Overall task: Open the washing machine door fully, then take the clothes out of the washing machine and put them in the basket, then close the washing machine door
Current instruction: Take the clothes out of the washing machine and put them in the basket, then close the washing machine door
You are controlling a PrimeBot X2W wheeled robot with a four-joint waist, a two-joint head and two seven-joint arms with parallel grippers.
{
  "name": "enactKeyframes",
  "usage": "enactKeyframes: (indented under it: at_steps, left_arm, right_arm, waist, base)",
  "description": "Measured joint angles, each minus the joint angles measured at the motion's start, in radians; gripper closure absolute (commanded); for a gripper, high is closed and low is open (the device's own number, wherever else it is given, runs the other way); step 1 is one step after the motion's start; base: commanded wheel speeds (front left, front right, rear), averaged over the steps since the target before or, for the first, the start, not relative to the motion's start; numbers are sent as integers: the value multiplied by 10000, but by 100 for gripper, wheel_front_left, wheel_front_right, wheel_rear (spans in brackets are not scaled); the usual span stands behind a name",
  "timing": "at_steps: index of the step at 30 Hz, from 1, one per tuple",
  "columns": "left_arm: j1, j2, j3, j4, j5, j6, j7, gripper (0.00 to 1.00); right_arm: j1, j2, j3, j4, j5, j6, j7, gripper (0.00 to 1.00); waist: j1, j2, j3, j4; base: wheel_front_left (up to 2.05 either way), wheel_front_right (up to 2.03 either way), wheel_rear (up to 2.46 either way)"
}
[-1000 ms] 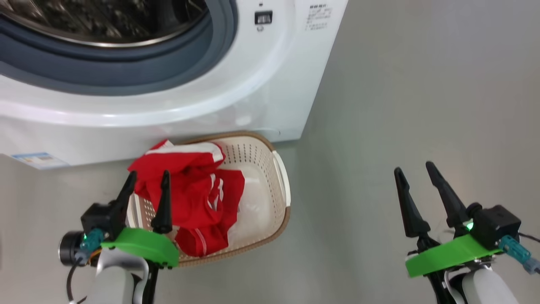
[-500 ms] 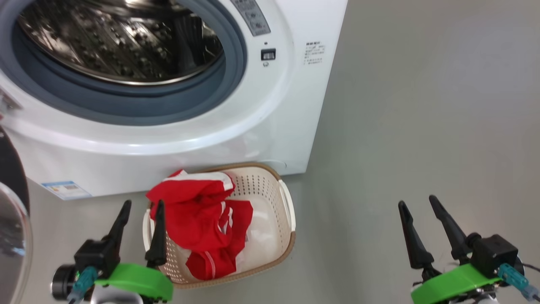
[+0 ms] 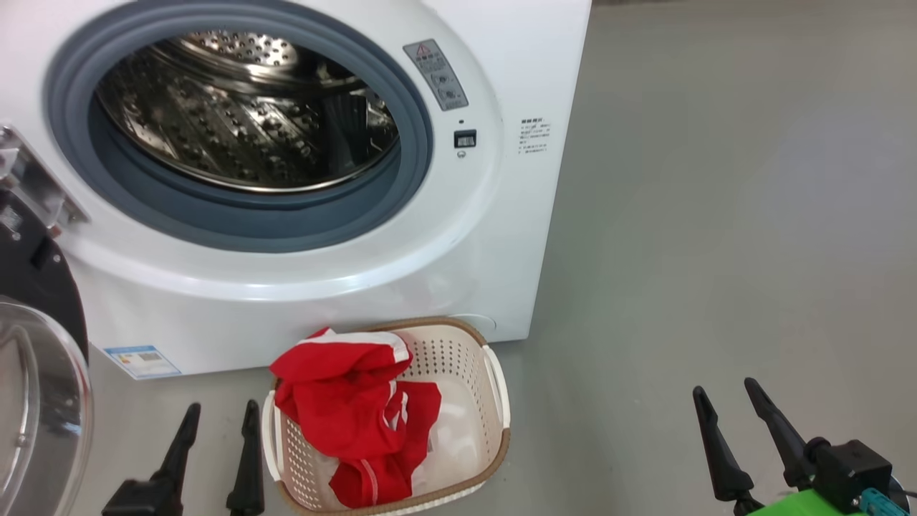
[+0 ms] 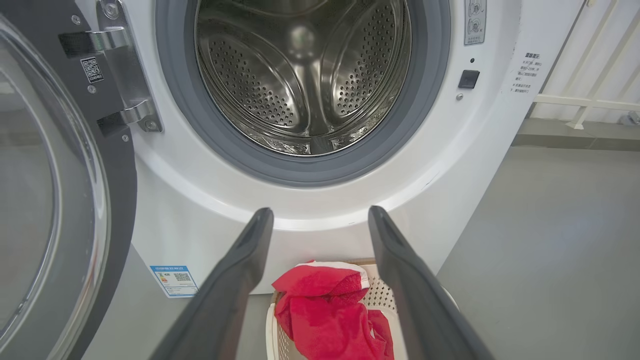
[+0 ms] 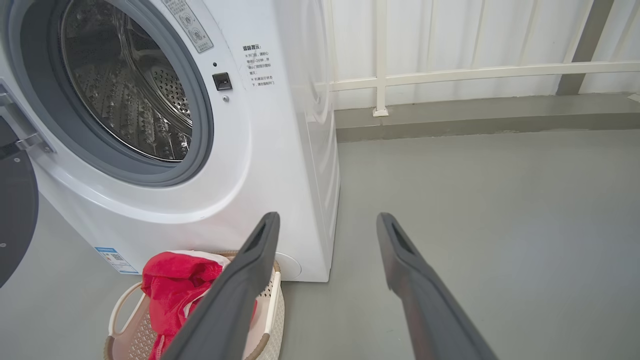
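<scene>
**Near edge, head view.** My left hand (image 3: 222, 405) rises from the lower left of the frame and my right hand (image 3: 723, 387) from the lower right. Both have their fingers spread wide and carry nothing. The left one shows beside the basket's left edge, apart from it. The right one is well apart, over bare floor (image 3: 716, 215).

**Middle.** The basket (image 3: 494, 387) sits at lower centre on the floor, close under the front of the washing machine (image 3: 516, 236). The clothes (image 3: 344, 423), red with white trim, lie heaped in its left half. One fold rides up over the far rim.

**Left edge.** The washing machine door (image 3: 43, 287) hangs swung out, its glass bowl toward me.

**Far.** The drum (image 3: 243, 129), upper left, shows bare steel. Its lowest front part is hidden behind the grey seal (image 3: 236, 229), so I cannot rule out a small piece lying there.

**Judgement.** Unloading looks done, and I take closing the door to be the step not yet done. I see four risks:
- My left hand lies between door and port, so a careless swing could trap it or clip the basket.
- A push on the glass rather than the black rim may slip.
- A weak push may leave the latch uncaught.
- A forgotten piece could jam in the seal.
</scene>
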Motion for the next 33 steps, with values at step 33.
enactKeyframes:
  at_steps: [33]
  left_arm:
    - [1174,61,102,-1072,-368,157,0,0]
  right_arm:
    - [569,-6,-316,-105,-33,0,0,0]
  waist:
    - [0,0,-240,-134]
  base:
    - [0,0,0]
